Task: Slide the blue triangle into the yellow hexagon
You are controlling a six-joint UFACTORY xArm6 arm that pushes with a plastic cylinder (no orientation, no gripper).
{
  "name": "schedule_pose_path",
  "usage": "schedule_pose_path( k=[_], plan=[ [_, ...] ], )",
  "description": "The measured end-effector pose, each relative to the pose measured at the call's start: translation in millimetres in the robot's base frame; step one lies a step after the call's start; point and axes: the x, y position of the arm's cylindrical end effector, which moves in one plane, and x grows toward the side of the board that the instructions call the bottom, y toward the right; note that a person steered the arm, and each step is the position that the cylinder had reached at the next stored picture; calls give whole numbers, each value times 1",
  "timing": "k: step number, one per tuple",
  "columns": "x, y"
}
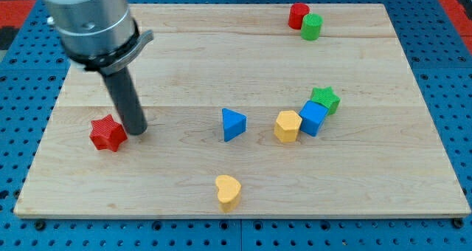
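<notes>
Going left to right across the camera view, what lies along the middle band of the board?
red star → my tip → blue triangle → yellow hexagon → blue cube → green star

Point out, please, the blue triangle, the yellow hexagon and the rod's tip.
blue triangle (233, 124), camera view, on its top face.
yellow hexagon (287, 125), camera view, on its top face.
my tip (136, 131), camera view, at its very end, beside the red star (108, 133).

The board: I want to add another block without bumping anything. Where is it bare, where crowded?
Bare: the top middle, between my tip and the red cylinder; also the bottom right, beyond the yellow heart. Crowded: yellow hexagon, blue cube, green star.
</notes>
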Motion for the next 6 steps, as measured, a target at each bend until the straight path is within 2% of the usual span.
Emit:
schedule_pose_path(
  k=[1,2,3,4,5,6],
  plan=[
    [9,-50],
    [-30,35],
    [-28,139],
    [16,157],
    [35,180],
    [35,233]
  ],
)
